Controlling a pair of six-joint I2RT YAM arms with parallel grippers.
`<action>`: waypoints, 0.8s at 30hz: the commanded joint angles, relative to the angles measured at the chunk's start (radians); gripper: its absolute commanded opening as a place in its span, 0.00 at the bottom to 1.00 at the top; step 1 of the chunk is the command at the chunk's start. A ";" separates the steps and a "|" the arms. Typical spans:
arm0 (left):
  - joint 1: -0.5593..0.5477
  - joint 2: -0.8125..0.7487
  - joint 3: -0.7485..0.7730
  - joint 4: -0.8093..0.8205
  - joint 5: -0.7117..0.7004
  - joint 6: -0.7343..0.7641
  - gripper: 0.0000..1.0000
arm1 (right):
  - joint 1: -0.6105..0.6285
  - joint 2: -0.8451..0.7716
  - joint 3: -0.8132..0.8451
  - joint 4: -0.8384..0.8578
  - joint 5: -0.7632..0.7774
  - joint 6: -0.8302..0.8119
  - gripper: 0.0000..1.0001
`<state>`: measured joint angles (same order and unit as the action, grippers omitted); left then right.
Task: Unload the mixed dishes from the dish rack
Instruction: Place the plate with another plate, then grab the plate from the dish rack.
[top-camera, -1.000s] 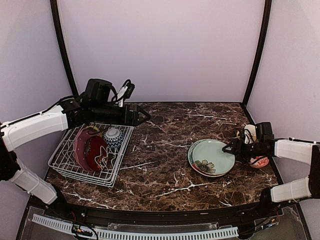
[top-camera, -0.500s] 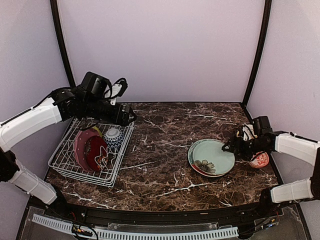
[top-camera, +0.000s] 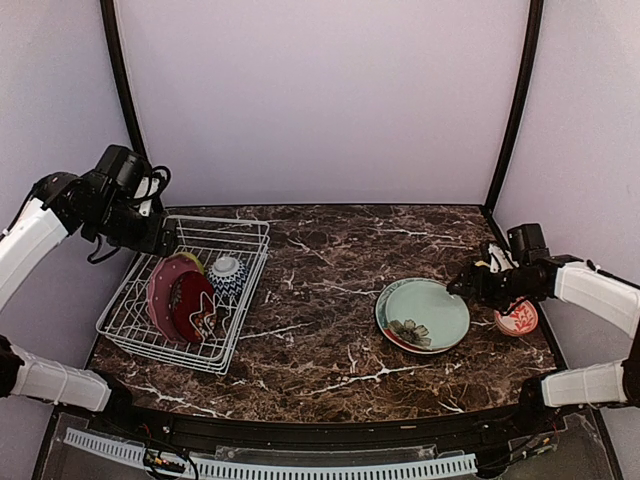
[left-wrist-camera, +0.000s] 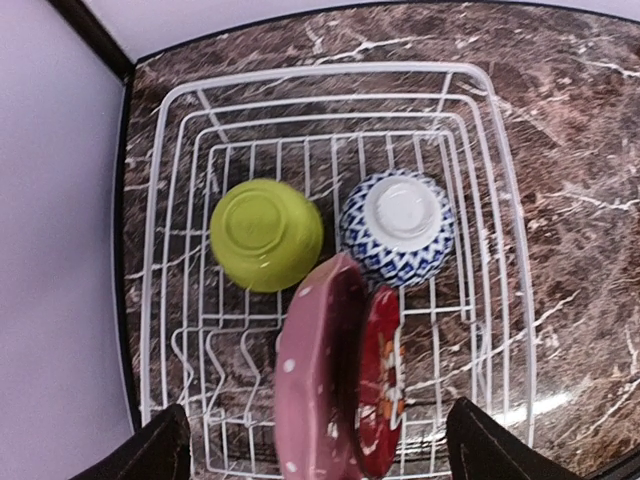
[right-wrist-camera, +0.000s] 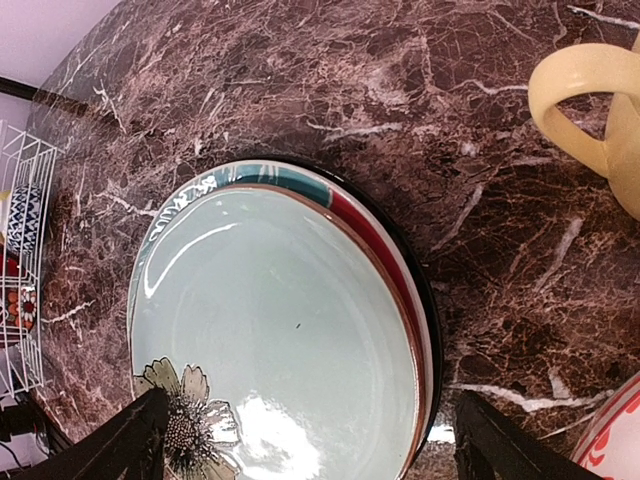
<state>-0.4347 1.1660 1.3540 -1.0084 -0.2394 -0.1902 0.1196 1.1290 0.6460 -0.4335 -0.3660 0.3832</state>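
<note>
High rear view of whole table (top-camera: 320, 330), left wrist above dish rack (left-wrist-camera: 330, 70), right wrist close over plates (right-wrist-camera: 270, 330)

Robot lab booth: plain walls (top-camera: 320, 100), blk frame (top-camera: 512, 110), marble tabletop (top-camera: 330, 330).

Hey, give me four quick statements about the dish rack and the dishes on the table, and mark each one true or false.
The lime-green bowl sits upside down in the dish rack. True.
The blue-white bowl is out on the table. False: it is in the rack, next to the lime-green bowl.
The pale green plate lies on the red-teal plate. True.
The right gripper grips the pale yellow mug. False: it is open and empty, and the mug stands apart on the table.
</note>
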 joint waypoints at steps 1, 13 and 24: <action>0.034 0.018 -0.020 -0.185 -0.107 -0.007 0.85 | 0.007 -0.014 0.029 0.010 0.004 -0.034 0.96; 0.054 0.139 -0.042 -0.151 -0.090 0.026 0.59 | 0.008 -0.063 -0.025 0.054 -0.021 -0.030 0.98; 0.059 0.243 -0.089 -0.105 -0.111 0.041 0.42 | 0.007 -0.060 -0.045 0.079 -0.046 -0.027 0.98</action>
<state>-0.3840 1.3991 1.2949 -1.1206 -0.3405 -0.1635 0.1200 1.0706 0.6136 -0.3885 -0.3973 0.3599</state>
